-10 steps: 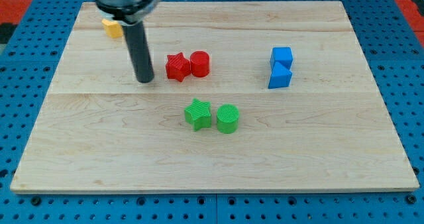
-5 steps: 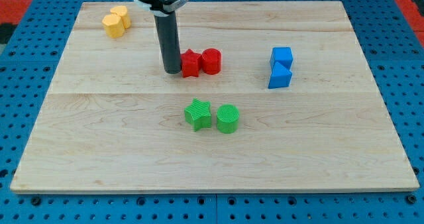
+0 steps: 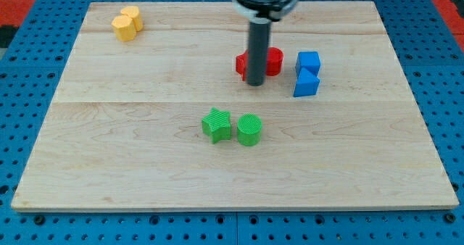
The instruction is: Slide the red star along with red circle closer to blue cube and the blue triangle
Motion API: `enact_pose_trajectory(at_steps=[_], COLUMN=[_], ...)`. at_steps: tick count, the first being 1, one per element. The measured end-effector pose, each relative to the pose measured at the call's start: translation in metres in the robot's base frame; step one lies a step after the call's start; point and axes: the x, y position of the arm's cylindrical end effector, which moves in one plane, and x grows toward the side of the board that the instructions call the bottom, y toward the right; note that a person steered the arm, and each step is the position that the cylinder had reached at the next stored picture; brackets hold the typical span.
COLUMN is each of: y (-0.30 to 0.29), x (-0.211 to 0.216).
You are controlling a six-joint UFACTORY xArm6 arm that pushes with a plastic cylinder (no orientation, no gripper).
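My tip (image 3: 254, 82) stands right in front of the red pair, at the view's bottom side of them. The rod hides much of the red star (image 3: 241, 64), whose left part shows beside it. The red circle (image 3: 274, 61) shows at the rod's right. The blue cube (image 3: 308, 61) stands a short gap to the right of the red circle. The blue triangle (image 3: 306, 84) touches the cube on its lower side.
A green star (image 3: 216, 124) and a green circle (image 3: 249, 129) sit side by side below the middle of the wooden board (image 3: 109, 151). Two yellow blocks (image 3: 127, 23) sit at the board's top left.
The rod has swept to the right. The red star and red circle have slid right with it, from mid-board to just left of the blue cube. The other blocks have not moved.
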Motion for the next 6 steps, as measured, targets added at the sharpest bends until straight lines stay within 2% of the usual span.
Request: enact_pose_trajectory(at_steps=[1, 2, 4, 6], y=[-0.057, -0.054, 0.020, 0.047], x=[-0.007, -0.041, -0.048, -0.045])
